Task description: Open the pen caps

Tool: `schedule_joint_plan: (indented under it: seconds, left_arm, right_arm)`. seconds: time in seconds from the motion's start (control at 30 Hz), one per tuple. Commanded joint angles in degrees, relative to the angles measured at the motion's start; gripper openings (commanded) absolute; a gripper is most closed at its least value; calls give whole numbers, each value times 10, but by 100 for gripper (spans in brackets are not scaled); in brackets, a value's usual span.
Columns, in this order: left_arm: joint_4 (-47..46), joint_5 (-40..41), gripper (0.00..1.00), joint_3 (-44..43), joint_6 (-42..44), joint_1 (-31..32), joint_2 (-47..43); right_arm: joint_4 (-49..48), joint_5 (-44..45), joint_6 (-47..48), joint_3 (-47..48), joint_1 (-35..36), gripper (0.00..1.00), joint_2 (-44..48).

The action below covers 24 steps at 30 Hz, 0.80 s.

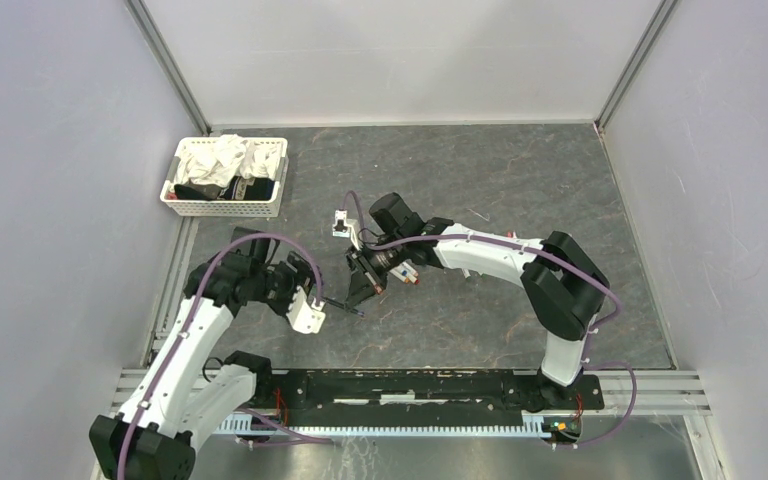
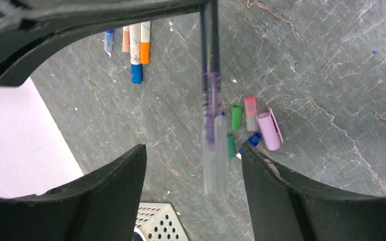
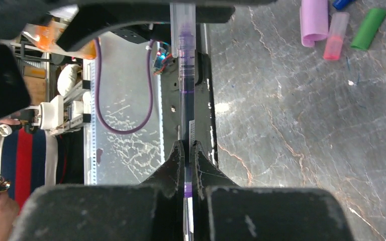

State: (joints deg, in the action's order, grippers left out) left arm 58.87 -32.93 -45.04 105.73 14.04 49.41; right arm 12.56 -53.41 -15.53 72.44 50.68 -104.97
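Right gripper [image 3: 186,160] pinches a purple pen [image 3: 183,65] tight. Left gripper [image 2: 193,150] gapes wide around its clear end. Loose pen caps [image 2: 251,108] lie on the table [image 2: 331,60] at its three o'clock.

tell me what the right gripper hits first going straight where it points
Probably the left gripper: the purple pen clamped in the right gripper runs straight into its open jaws, though depth is unclear.

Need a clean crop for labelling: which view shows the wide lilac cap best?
Left wrist: the lilac cap lies whole, beside a pink cap. The right wrist view shows it cut off by the top edge. The top view leaves it too small to pick out.
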Motion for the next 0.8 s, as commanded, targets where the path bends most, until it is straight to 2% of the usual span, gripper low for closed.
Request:
schedule_joint_plan:
  seconds: [0.0,0.13,0.2,0.3,0.33,0.37,0.47,0.53,0.77]
  left_arm:
    - [-30,4,71,21,75,6,-29]
    - [-54,0,52,42,100,7,-56]
    - [-59,4,40,47,113,7,-61]
    - [-64,3,16,47,120,7,-63]
    - [-66,3,6,48,122,7,-65]
    - [-68,1,3,49,123,8,-66]
    - [-69,-13,2,47,126,8,-69]
    - [-70,-19,2,46,128,10,-67]
    - [-69,-27,2,40,109,14,-60]
  right_arm:
    - [-76,-48,-63,3,0,0,0]
    - [-99,-45,-91,-7,-2,0,-3]
    - [-107,-43,-100,-14,-4,0,-4]
    - [-121,-47,-111,-28,-5,1,-4]
    - [-121,-47,-112,-32,-4,7,-3]
    - [-121,-45,-113,-33,-5,15,-3]
    - [-121,-31,-117,-26,-1,40,-6]
    - [-121,-23,-125,-6,3,49,-15]
    - [-190,-17,-196,55,13,51,-68]
